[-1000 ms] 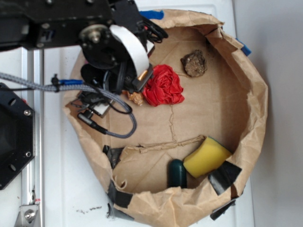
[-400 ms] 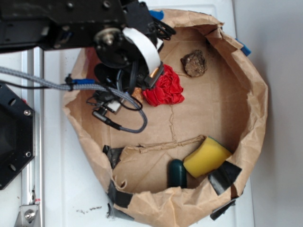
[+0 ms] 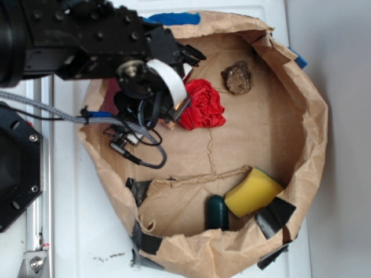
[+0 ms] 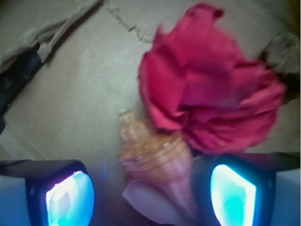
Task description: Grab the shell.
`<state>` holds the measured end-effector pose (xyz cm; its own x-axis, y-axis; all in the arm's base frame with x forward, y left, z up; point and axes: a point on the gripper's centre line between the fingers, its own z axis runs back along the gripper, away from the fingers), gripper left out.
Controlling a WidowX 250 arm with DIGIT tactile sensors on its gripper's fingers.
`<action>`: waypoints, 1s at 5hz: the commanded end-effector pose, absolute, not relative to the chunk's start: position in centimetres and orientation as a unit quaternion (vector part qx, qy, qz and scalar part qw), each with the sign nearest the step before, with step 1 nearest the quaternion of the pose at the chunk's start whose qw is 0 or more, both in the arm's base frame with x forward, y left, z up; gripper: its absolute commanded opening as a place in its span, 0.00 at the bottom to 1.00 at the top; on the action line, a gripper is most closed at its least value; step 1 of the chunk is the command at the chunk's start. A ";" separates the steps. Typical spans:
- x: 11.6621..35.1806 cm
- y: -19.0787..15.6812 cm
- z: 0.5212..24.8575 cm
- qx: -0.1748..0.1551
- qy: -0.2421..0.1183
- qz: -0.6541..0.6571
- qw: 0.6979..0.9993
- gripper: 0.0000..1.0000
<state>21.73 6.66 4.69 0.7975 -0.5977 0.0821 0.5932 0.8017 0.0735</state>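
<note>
From the exterior view, the gripper (image 3: 174,113) hangs over the left part of the brown paper basin (image 3: 313,145), and only a sliver of the shell (image 3: 168,123) shows beneath it, just left of the red cloth (image 3: 202,105). The dark rock lump (image 3: 237,77) sits well apart at the far right, and the yellow sponge (image 3: 253,191) with the dark green object (image 3: 217,211) lie on the near side, none of them in the way. Whether the jaws are spread cannot be read from here, since the arm hides them.

In the wrist view, the gripper (image 4: 150,193) stands open, its two pads (image 4: 70,197) lit blue on either side of the shell (image 4: 157,162), which lies between them with its knobby end toward the far side. The red cloth (image 4: 211,94) touches or overlaps the shell's right flank (the picture is too blurred to tell which).

To close well, I judge the jaws should settle lower around the shell's thick middle, keeping the right pad clear of the cloth so no fold is pinched with it. The glossy, tapering surface will likely slip, so a squeeze across the widest part looks safest.
</note>
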 end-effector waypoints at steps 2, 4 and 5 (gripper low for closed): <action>21.5 5.7 3.4 0.023 -0.045 -0.334 0.941 0.42; 21.8 6.1 3.5 0.024 -0.047 -0.320 0.946 0.00; 22.0 6.2 3.9 0.022 -0.050 -0.315 0.948 0.00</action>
